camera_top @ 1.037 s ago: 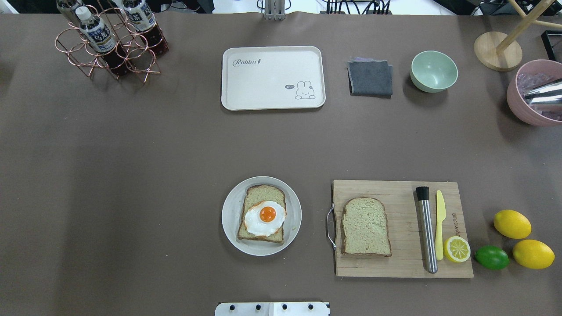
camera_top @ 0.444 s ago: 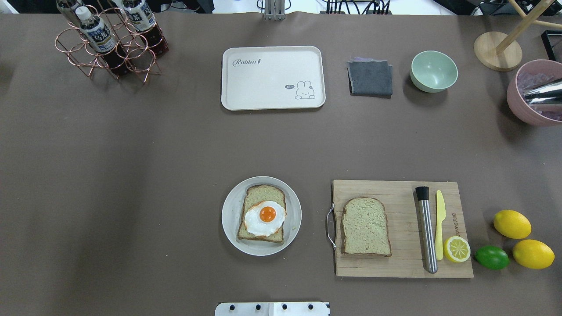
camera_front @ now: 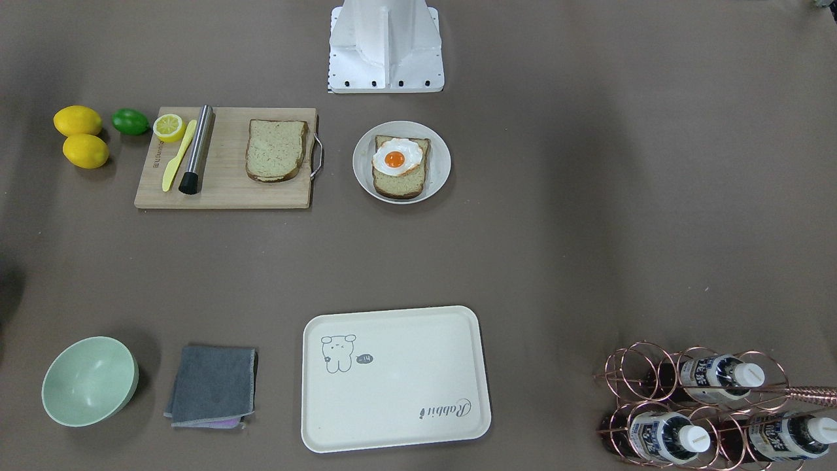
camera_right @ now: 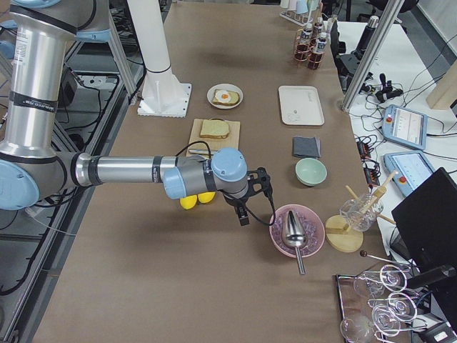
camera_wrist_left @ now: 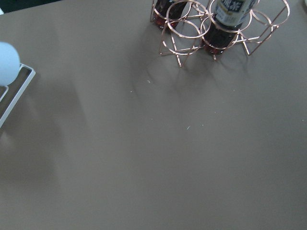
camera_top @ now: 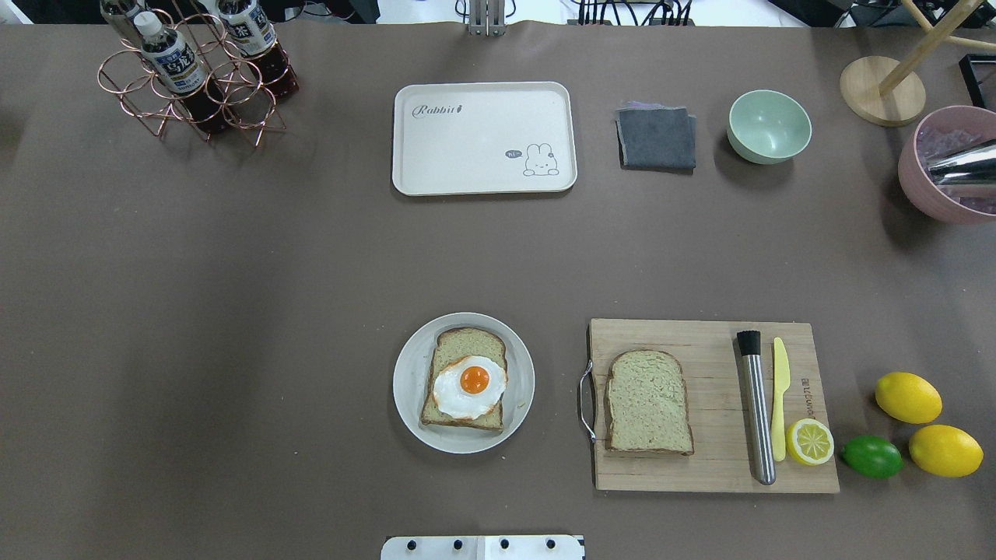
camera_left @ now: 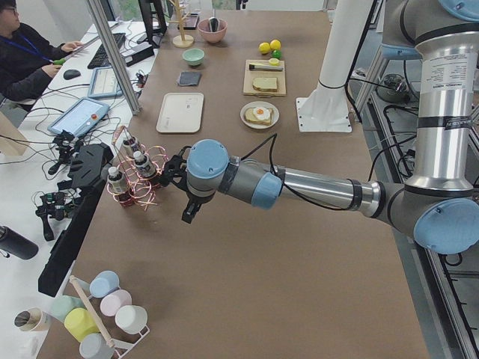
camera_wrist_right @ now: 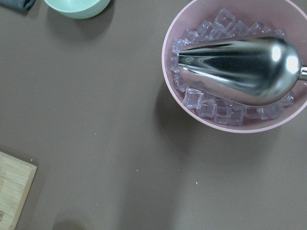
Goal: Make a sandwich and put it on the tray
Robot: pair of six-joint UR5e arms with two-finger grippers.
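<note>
One bread slice (camera_top: 465, 342) with a fried egg (camera_top: 470, 385) on top lies on the round grey plate (camera_top: 408, 389). A second bread slice (camera_top: 648, 401) lies apart on the wooden cutting board (camera_top: 700, 342). The cream tray (camera_top: 482, 140) with the "Rabbit" script sits bare at the far side. Neither gripper shows in the overhead or front views. The left gripper (camera_left: 187, 212) hangs above the table near the bottle rack. The right gripper (camera_right: 243, 214) hangs near the pink bowl. I cannot tell whether either is open or shut.
A copper rack of bottles (camera_top: 194, 70) stands far left. A grey cloth (camera_top: 656, 138), a green bowl (camera_top: 769, 126) and a pink bowl of ice with a metal scoop (camera_wrist_right: 240, 62) sit far right. A muddler (camera_top: 756, 412), a yellow knife (camera_top: 780, 397), lemons (camera_top: 907, 397) and a lime (camera_top: 871, 456) are near the board.
</note>
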